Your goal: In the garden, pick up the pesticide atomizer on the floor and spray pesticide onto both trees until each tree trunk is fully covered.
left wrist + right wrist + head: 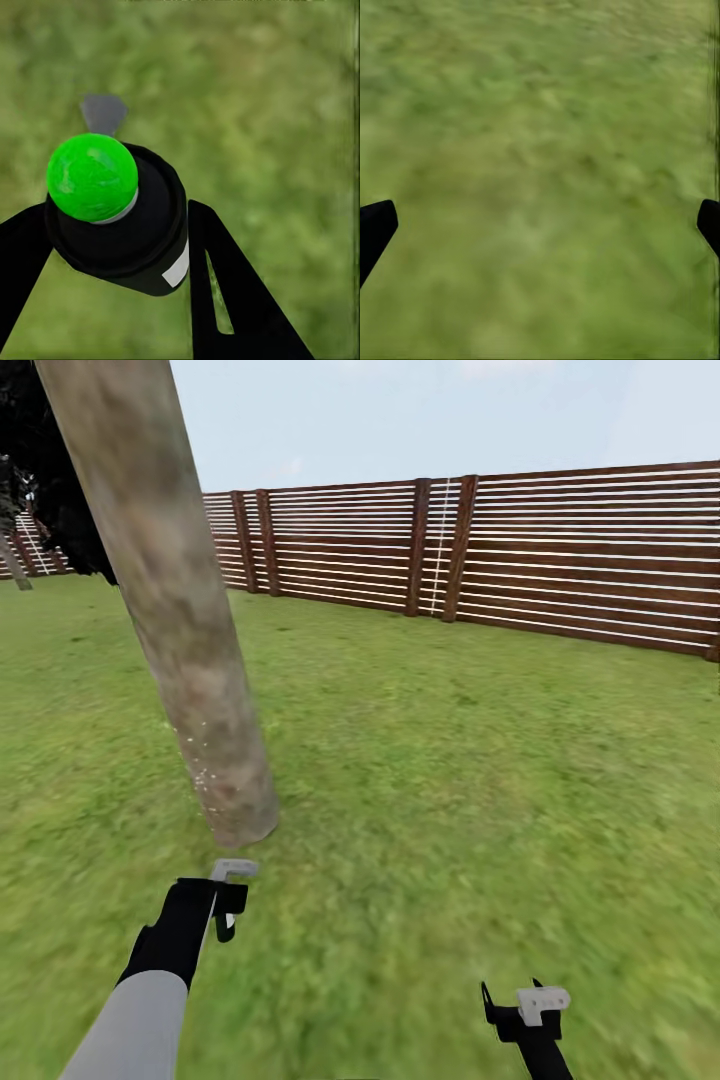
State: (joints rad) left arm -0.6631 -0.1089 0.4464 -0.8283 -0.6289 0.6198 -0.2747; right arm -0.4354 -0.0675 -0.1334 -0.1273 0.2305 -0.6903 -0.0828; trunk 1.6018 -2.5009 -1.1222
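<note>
Head view, far left: dark foliage [50,490] fills the upper-left corner, cut off by the frame edge, with a thin grey post [14,565] leaning below it, too small to identify. Just right of that the tree trunk [170,595] runs tilted from the top edge down to left of centre; its crown is out of frame. A few white specks of pesticide [200,770] sit on the lower trunk, sparse and hard to make out. Lower left: left arm [150,990] comes in from the bottom edge, and the left gripper [226,908] sits just short of the trunk base; from here the fingers and bottle are mostly hidden behind the wrist. In the left wrist view the gripper [120,232] is clamped on the pesticide atomizer [127,232]: black body, green ball top, white label corner showing, black fingers [225,292] tight on both sides. A grey shape behind the bottle is blurred, can't say what. Grass [450,780] covers the centre and right, smeared toward the bottom. The slatted wooden fence [560,555] spans the upper middle to the right edge. Lower right: right gripper [512,1010] partly cut by the bottom edge. In the right wrist view its fingertips [375,225] sit at opposite frame edges, spread wide over bare grass, holding nothing.
</note>
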